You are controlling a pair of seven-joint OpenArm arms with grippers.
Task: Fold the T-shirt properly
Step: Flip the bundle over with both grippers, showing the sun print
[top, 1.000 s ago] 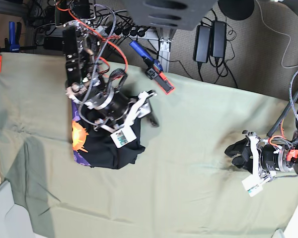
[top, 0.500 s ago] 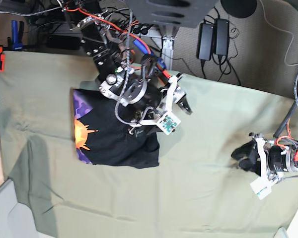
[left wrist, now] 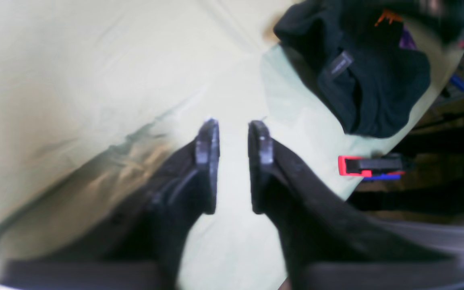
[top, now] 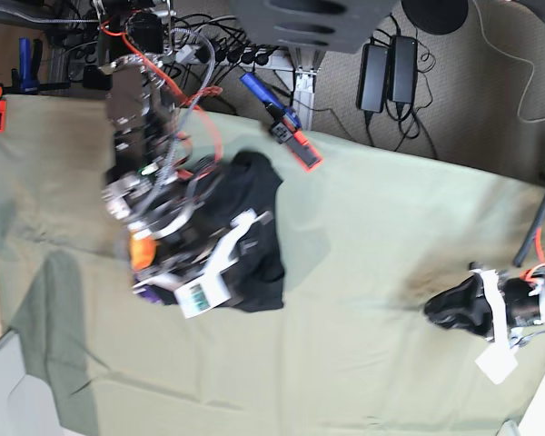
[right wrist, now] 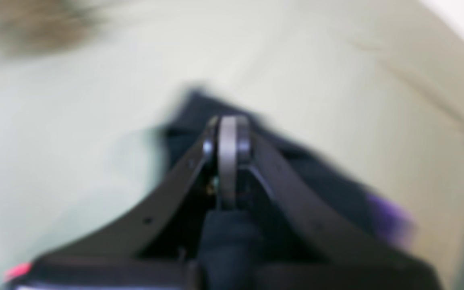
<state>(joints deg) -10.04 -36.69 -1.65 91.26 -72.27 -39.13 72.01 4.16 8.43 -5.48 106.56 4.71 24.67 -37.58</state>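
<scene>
Two tools | left tool (left wrist: 232, 165) parted, empty | right tool (right wrist: 228, 161) pinched together over T-shirt (top: 254, 236), grip unclear

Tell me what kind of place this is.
Probably a robotics lab workbench: a table draped in pale green cloth held by a clamp, with power adapters and tangled cables behind it, and the right gripper working a T-shirt.

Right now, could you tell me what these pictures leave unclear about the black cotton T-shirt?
- Base view: right arm covers much of the black cotton T-shirt; fold state hidden.
- Right wrist view: motion blur; whether the right gripper pinches fabric is unclear.
- Left wrist view: shirt's top is cut off by the edge.
</scene>
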